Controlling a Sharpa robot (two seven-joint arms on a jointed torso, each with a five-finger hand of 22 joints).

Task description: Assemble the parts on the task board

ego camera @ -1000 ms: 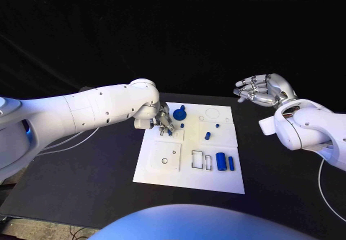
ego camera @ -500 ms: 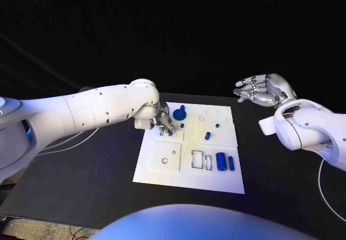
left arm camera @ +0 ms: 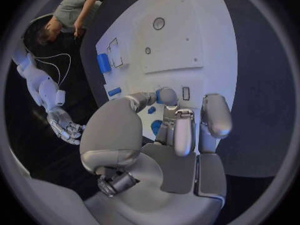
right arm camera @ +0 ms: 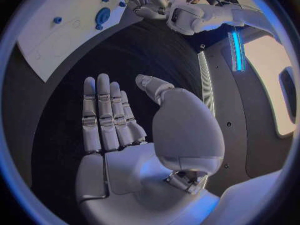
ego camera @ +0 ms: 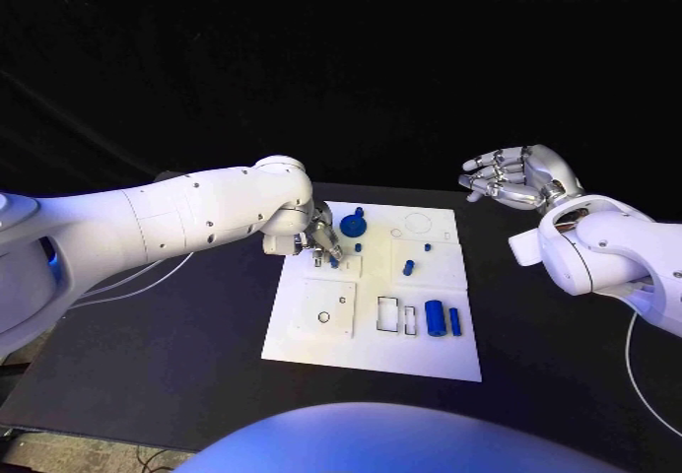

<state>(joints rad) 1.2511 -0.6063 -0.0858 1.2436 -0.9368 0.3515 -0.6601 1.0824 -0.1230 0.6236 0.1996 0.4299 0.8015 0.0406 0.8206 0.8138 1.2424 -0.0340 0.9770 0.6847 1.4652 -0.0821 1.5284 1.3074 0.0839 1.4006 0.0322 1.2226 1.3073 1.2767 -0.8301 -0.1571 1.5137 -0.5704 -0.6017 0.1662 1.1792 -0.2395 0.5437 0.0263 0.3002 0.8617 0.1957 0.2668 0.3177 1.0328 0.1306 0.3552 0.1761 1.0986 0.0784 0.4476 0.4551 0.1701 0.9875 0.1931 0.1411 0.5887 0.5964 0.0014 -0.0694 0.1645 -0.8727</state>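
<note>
The white task board point(ego camera: 320, 325) lies in the middle of the black table. My left hand point(ego camera: 318, 237) is over the board's far left corner and pinches a small blue part point(left arm camera: 165, 95) between thumb and a finger, just above the board point(left arm camera: 187, 45). Beside it stands a round blue part point(ego camera: 353, 224) with a knob. Small blue parts point(ego camera: 408, 266) lie mid-board, and two blue cylinders point(ego camera: 435, 318) lie near the right edge. My right hand point(ego camera: 514, 177) is raised off the board's far right, fingers apart and empty point(right arm camera: 119, 130).
Rectangular slots point(ego camera: 388, 313) and a round hole point(ego camera: 325, 317) show in the board's near half. A circular outline point(ego camera: 418, 225) marks its far right corner. Cables point(ego camera: 135, 281) trail off the table's left side. Bare black table surrounds the board.
</note>
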